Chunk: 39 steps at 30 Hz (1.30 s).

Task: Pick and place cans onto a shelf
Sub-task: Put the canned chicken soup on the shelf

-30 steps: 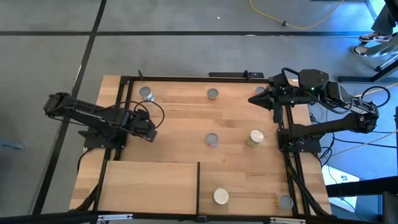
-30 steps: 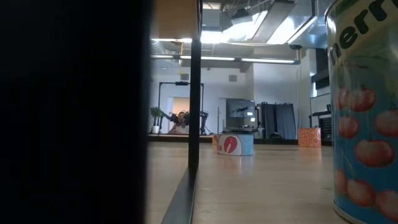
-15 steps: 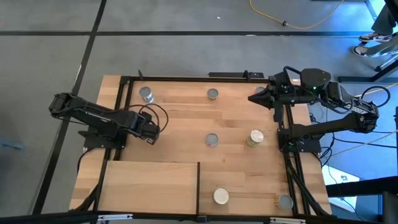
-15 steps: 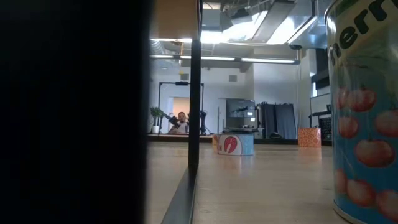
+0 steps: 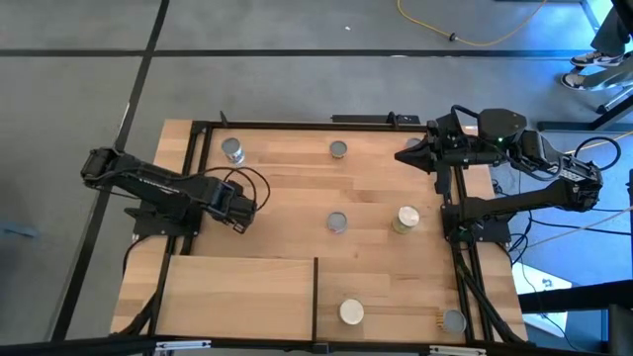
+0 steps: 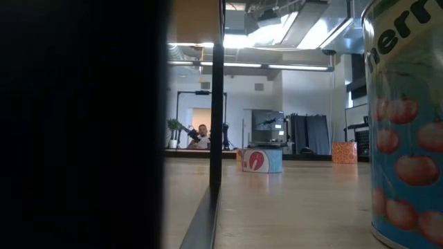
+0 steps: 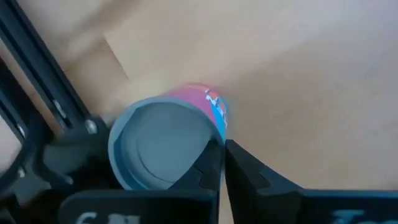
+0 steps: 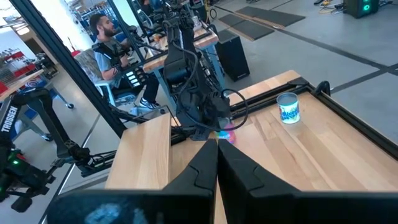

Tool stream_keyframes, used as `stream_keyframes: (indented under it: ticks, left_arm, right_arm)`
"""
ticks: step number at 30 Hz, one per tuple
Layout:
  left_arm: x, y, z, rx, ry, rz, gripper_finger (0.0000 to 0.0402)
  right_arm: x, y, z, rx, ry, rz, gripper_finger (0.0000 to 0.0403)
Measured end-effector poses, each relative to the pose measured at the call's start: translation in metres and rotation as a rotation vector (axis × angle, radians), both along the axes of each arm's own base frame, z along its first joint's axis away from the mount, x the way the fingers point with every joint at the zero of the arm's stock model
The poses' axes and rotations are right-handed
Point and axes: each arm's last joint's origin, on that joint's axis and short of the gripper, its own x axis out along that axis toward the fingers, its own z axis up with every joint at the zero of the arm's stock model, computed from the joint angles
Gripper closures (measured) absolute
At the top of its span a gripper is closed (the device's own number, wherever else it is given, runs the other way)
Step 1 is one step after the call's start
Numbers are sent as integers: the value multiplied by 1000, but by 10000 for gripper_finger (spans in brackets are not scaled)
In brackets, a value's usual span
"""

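Observation:
My left gripper [image 5: 244, 205] is shut low over the table's left part, just beyond the shelf [image 5: 237, 292], a raised light-wood board with a black edge at the near left. In the left wrist view, a pink-labelled can [image 7: 165, 146] with a grey top stands right beside my shut fingers [image 7: 222, 152]. The gripper hides it in the high view, and it shows as a pink spot in the right wrist view [image 8: 225, 135]. My right gripper [image 5: 410, 156] is shut and empty above the far right of the table, as its wrist view [image 8: 217, 149] shows. My left gripper's shut fingers stand beside the pink can's upper rim [image 7: 205, 144], coming from above, nearly straight down. One finger [image 7: 210, 165] overlaps the rim in the wrist view, and I cannot tell whether it touches. The can stands upright on the table.
Other cans stand on the tabletop: far left [image 5: 232, 148], far middle [image 5: 338, 148], centre [image 5: 337, 222], a cream-topped one [image 5: 406, 218], another near the front [image 5: 351, 311], one at the near right corner [image 5: 453, 319]. Black frame rails [image 5: 193, 168] edge the table. People sit beyond it [image 8: 109, 43].
My left gripper has gone a little toward the table's near edge, staying low. My right arm has kept still.

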Motion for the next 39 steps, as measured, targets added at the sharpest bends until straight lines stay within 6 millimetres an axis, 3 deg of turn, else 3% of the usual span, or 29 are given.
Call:
stream_keyframes:
  ticks: [7, 15, 22, 29, 39]
  left_arm:
    - [9, -1, 49, -7, -43, -93, 399]
    - [3, 1, 137, 59, -116, -228, 400]
    - [9, -8, 190, 51, -288, -500, 401]
    - [7, -34, 205, -61, -341, -759, 401]
    - [-20, -89, 206, -279, -325, -917, 401]
  right_arm:
    - [0, 0, 0, -1, 0, 0, 387]
    - [0, 0, 0, -11, 1, 3, 387]
    - [0, 0, 0, -84, 3, 18, 387]
    - [0, 0, 0, -140, 5, 29, 387]
    - [0, 0, -1, -168, 11, 34, 387]
